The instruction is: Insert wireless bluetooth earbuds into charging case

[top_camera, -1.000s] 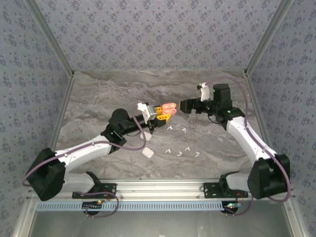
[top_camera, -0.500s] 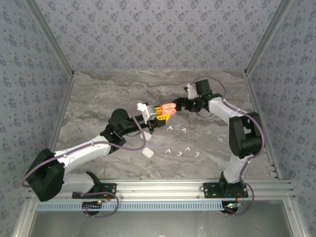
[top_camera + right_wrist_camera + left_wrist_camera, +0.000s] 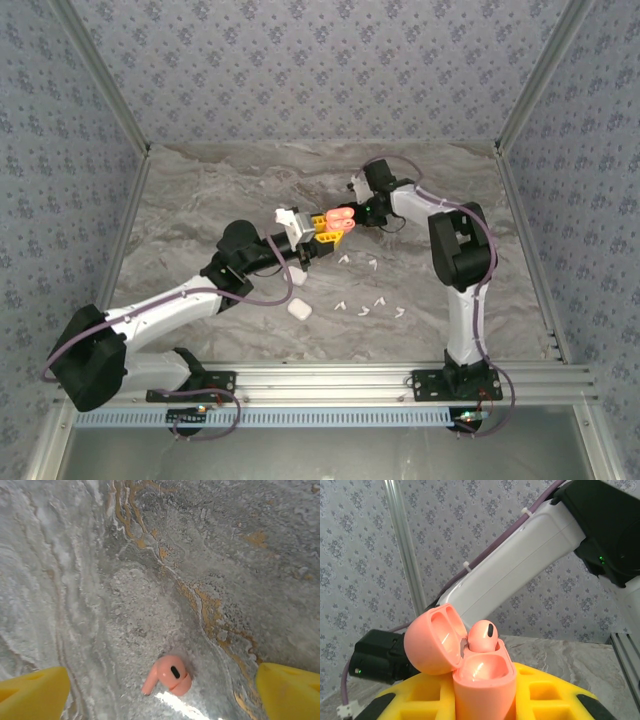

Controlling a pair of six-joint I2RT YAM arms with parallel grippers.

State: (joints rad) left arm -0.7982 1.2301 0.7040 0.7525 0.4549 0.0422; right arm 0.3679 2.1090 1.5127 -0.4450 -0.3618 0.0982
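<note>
Right arm now folded in since a second ago, right gripper (image 3: 162, 692) lowered far below coral charging case (image 3: 482, 680). Right jaws wide apart, gripping nothing; loose coral earbud (image 3: 167, 675) lies on marble table (image 3: 240, 555) between yellow fingertips (image 3: 32, 692). Left gripper (image 3: 485, 702) clamps case, lid open, second coral earbud (image 3: 482, 636) seated inside.

Coral earbud (image 3: 482, 636) stem hidden inside open coral case (image 3: 480, 680), case base and yellow left fingers (image 3: 545, 695) cut by bottom edge, right fingers (image 3: 32, 690) cropped at lower corners, scattered white earbuds (image 3: 380, 299) too small for detail.
</note>
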